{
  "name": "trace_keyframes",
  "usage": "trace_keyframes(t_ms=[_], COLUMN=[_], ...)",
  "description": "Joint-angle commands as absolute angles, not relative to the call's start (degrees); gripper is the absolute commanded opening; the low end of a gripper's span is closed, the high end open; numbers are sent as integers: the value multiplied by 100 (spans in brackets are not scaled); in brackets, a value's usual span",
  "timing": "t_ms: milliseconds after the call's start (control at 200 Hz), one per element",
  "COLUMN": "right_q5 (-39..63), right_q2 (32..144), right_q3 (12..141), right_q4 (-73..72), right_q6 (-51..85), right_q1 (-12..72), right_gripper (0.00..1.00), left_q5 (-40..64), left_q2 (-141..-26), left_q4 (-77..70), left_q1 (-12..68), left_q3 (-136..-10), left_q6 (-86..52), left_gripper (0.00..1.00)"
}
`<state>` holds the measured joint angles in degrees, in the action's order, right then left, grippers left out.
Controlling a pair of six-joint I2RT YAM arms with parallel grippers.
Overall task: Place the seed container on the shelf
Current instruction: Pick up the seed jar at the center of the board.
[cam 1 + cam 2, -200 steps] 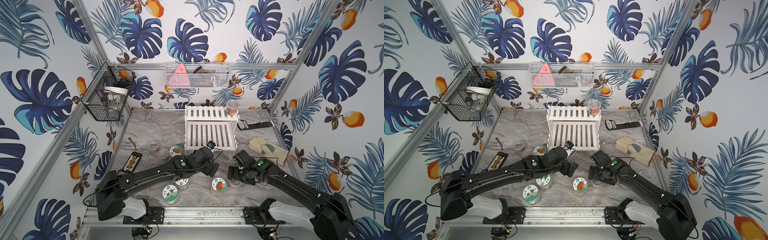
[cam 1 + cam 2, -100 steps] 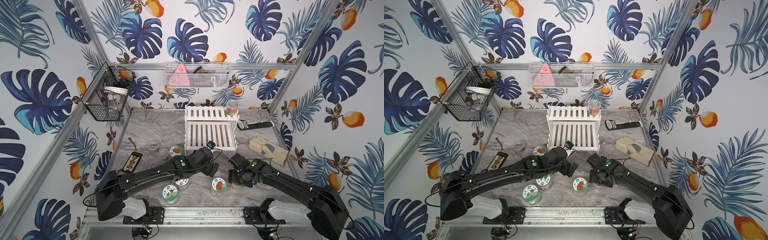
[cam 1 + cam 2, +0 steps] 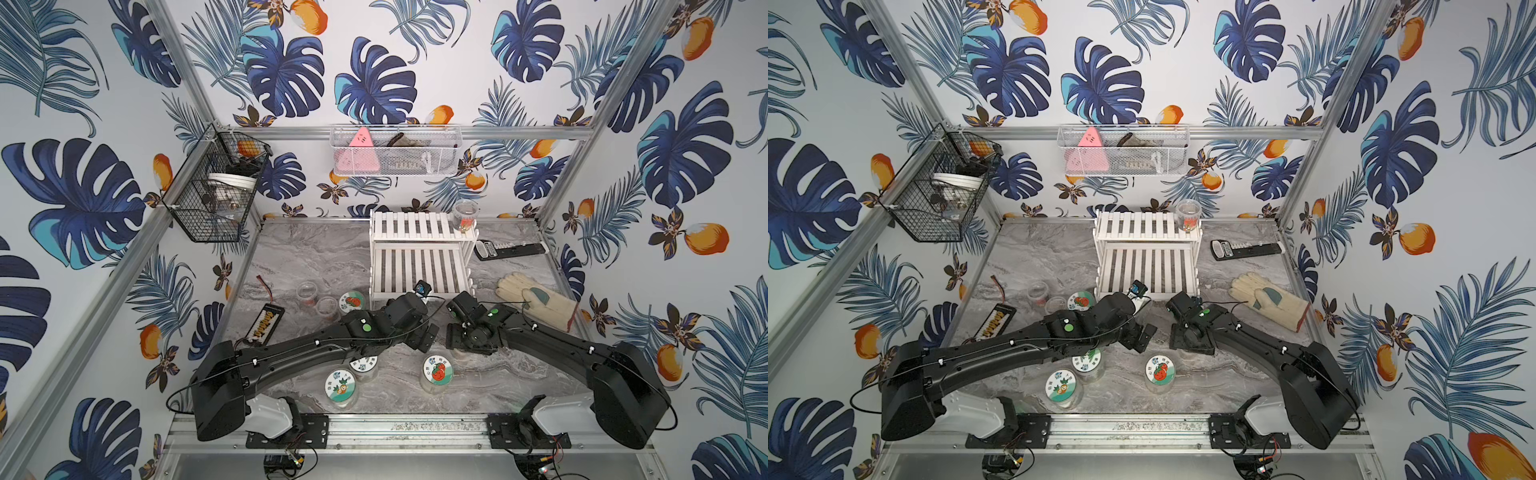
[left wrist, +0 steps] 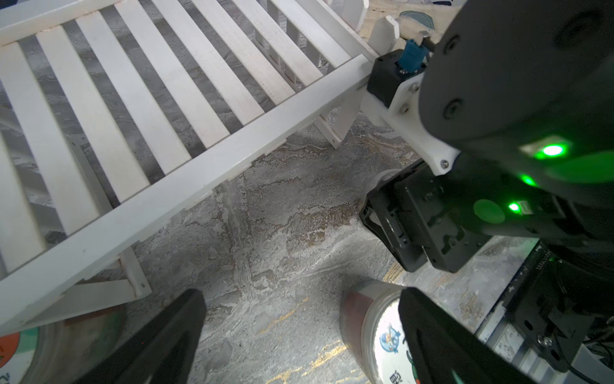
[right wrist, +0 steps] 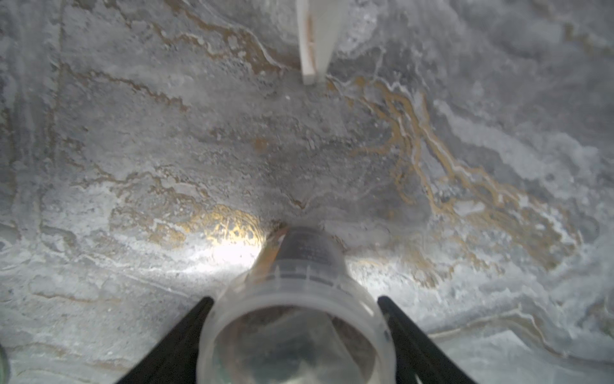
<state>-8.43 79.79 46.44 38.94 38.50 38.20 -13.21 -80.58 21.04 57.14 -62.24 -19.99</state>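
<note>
The seed container [image 5: 295, 319], a clear lidless plastic cup, stands on the marble table between the fingers of my right gripper [image 5: 295, 299], which are open on both sides of its rim. In both top views the right gripper [image 3: 461, 340] [image 3: 1187, 338] covers the cup, just in front of the right front corner of the white slatted shelf [image 3: 419, 249] [image 3: 1144, 249]. My left gripper [image 3: 424, 336] [image 4: 300, 294] hangs open over bare table before the shelf's [image 4: 166, 99] lower tier, holding nothing.
Lidded jars [image 3: 437, 372] [image 3: 340, 384] [image 3: 352, 300] and clear cups [image 3: 306, 291] stand on the table; another cup [image 3: 464, 214] sits on the shelf's top tier. A glove [image 3: 536, 301] and black device [image 3: 511, 249] lie to the right. A jar [image 4: 382, 332] is beside the left finger.
The right gripper has narrowed around the clear cup and shifted a little left, toward the left gripper. The left arm has stayed still and open.
</note>
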Motion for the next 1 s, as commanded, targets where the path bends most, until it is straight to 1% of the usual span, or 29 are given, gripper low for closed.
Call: trace_keyframes(t_ms=[0,120,235,335,525,631,716,796,846,996], right_q5=[-879,-935,-880,-890,-643,-694,-659,-676,-699,-799], right_q2=[8027,7647,7101,6813,6711,6827,6783,6692,6646,6584], right_q3=[4689,4428,4048,3966,3741,3702,3644,3582,3560,3559], right_q4=[3699,3470,3169,3314,3085,3029,2949,2923,2935,3021], right_q6=[3462,3448,3423,3465,3296,3400,3425,3445,3437,3419], right_q1=[3807,3806,3815,3815,3815,3819,3821,3823,3823,3821], right_gripper=[84,95,96,96,93,91,86,85,83,81], left_q5=[-1455,-1347,-1250,-1222,-1186,-1186,-1211,-1215,-1218,-1198], left_q2=[-8002,-8004,-7947,-7957,-8012,-8049,-8020,-8010,-8005,-8011], left_q4=[2093,2075,1961,1959,1898,1923,1934,1925,1932,1916], left_q1=[5706,5713,5705,5711,5713,5705,5712,5712,5711,5712], left_q3=[-6211,-6113,-5930,-5922,-5950,-5990,-5986,-5971,-5976,-5948], left_q6=[-2069,-2057,-2083,-2093,-2069,-2057,-2057,-2073,-2074,-2092], left_gripper=[99,99,99,99,99,99,99,99,99,99])
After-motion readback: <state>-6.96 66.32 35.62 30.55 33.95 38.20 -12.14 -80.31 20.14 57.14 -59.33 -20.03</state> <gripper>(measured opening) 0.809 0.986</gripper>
